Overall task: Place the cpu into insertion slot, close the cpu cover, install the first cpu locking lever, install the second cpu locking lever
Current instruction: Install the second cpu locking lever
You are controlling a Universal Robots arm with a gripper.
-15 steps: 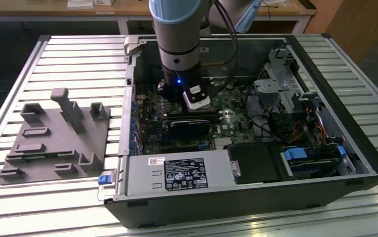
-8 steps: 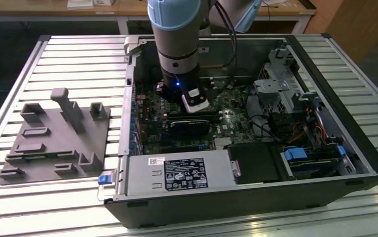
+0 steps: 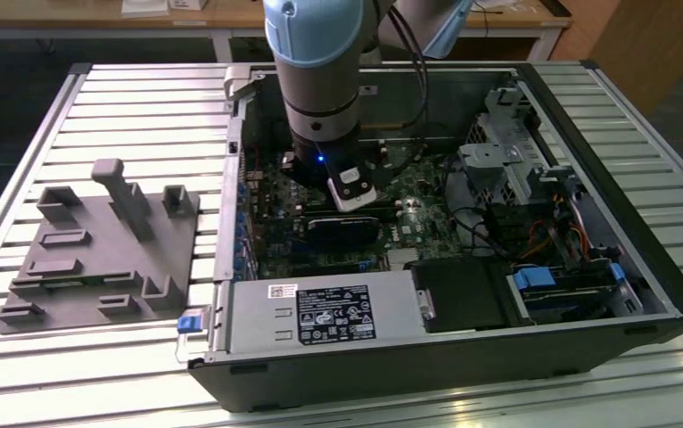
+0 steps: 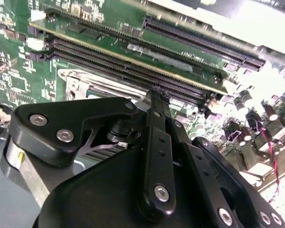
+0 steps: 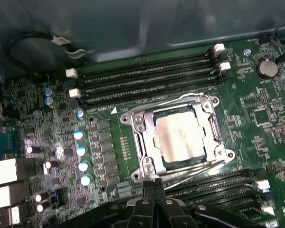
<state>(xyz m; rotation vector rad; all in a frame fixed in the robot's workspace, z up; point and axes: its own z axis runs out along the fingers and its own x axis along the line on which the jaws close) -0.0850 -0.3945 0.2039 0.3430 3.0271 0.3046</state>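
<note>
In the first wrist view the black, matte gripper (image 5: 154,186) hangs nearest the camera, its narrow fingers pressed together with nothing between them, just short of the socket's near edge. Beyond it the cpu (image 5: 180,135), a flat square with a dull silver-beige face, sits in the insertion slot (image 5: 198,161). The cpu cover (image 5: 147,142), a thin shiny metal frame, lies down around it. Farther off run long black memory slots (image 5: 147,80) on the green circuit board (image 5: 256,114).

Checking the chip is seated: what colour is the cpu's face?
Dull silver-beige, framed by the silvery cover; the cpu shows best in the first wrist view.
</note>
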